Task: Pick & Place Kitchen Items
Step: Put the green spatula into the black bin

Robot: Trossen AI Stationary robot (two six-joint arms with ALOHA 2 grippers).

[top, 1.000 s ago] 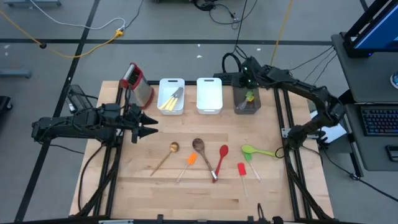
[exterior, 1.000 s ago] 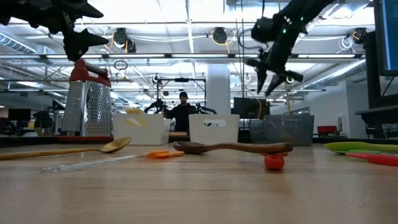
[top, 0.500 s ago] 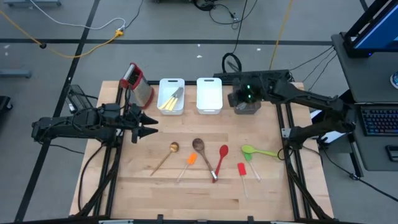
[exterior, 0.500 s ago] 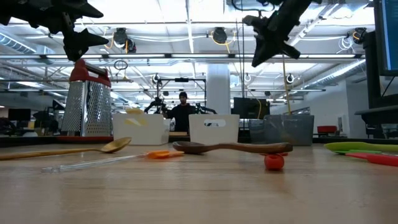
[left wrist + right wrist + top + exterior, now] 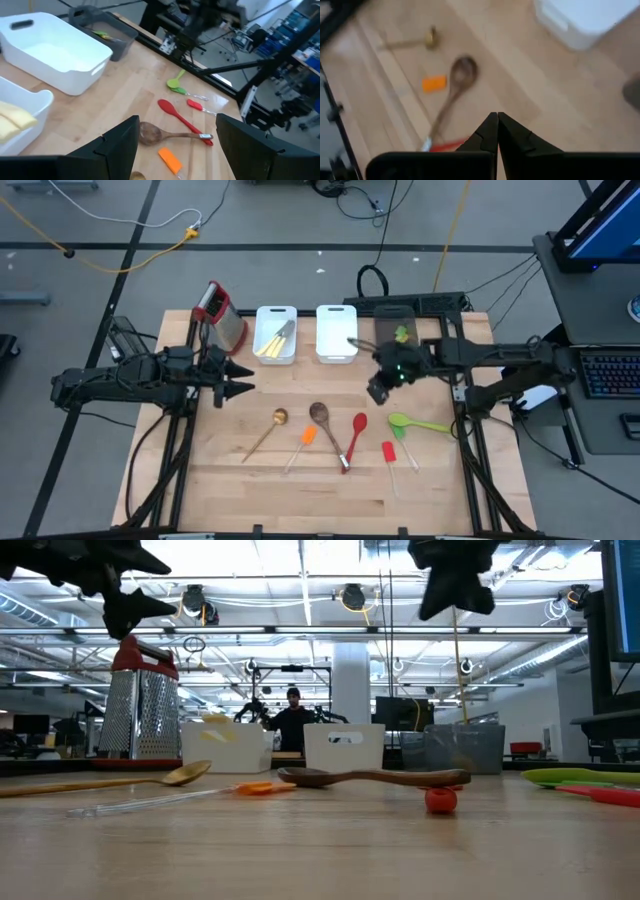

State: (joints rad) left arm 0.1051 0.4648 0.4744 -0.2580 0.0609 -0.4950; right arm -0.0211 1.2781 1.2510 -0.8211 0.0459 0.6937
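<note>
1. Right gripper (image 5: 378,387) — above the table between the grey bin (image 5: 397,338) and the red spoon (image 5: 356,430); fingers pressed together tip to tip in the right wrist view, nothing between them.
2. Left gripper (image 5: 242,386) — held over the table's left part, just in front of the box grater (image 5: 222,313); fingers spread apart in the left wrist view, holding nothing.
3. Gold-coloured spoon (image 5: 265,433) — flat on the table, leftmost of the loose items.
4. Orange mini spatula (image 5: 304,440) — beside the dark wooden spoon (image 5: 328,428), whose handle end meets that of the red spoon.
5. Red mini spatula (image 5: 389,455) — right of the red spoon, apart from it.
6. Lime-green spoon (image 5: 413,422) — near the table's right edge.
7. Left white bin (image 5: 275,334) — holds yellow and metal utensils.
8. Middle white bin (image 5: 337,332) — shows only its white floor.
9. Grey bin — a green utensil inside.
10. Person (image 5: 293,720) — in the room beyond the table, low view.
</note>
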